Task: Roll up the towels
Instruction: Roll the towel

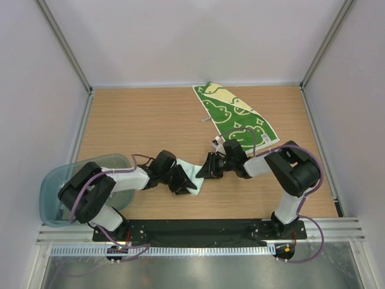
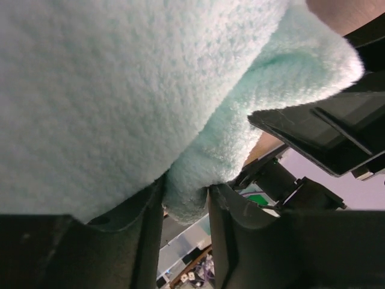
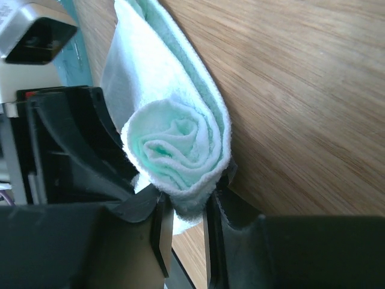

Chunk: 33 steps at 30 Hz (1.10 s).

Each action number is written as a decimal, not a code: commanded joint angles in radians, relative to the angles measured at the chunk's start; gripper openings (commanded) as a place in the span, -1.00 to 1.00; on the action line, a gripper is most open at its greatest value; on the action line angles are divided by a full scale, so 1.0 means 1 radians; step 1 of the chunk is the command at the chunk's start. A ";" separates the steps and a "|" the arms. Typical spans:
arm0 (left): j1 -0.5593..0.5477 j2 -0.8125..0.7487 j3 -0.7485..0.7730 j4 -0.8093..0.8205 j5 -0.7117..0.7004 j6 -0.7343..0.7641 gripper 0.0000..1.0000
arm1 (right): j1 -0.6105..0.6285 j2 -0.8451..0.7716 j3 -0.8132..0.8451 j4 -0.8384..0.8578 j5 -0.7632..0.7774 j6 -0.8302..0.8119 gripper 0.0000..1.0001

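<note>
My left claw (image 1: 180, 182) and right claw (image 1: 204, 170) both pinch the mint towel (image 1: 190, 173); bin (image 1: 50, 191) to the left of left claw, contents unclear.

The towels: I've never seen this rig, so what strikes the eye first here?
The mint towel sits front-centre, pinched from both sides by the left gripper and the right gripper; the right wrist view shows its end coiled into a roll. Behind them, the green patterned towel lies flat near the back wall.

1 overhead; 2 wrist views close on towel (image 3: 180, 144).
</note>
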 commanded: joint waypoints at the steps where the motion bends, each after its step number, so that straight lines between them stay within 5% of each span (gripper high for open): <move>1: 0.004 -0.061 0.041 -0.195 -0.123 0.069 -0.26 | 0.011 -0.013 0.010 -0.133 0.098 -0.017 -0.56; 11: -0.063 -0.186 0.276 -0.551 -0.410 0.293 0.02 | 0.023 -0.072 0.079 -0.356 0.154 0.016 -0.59; 20: -0.382 -0.139 0.469 -0.733 -0.940 0.457 0.03 | 0.051 -0.099 0.194 -0.612 0.243 -0.030 -0.60; 33: -0.619 0.136 0.598 -0.684 -1.087 0.558 0.04 | 0.074 -0.076 0.297 -0.807 0.294 -0.058 -0.62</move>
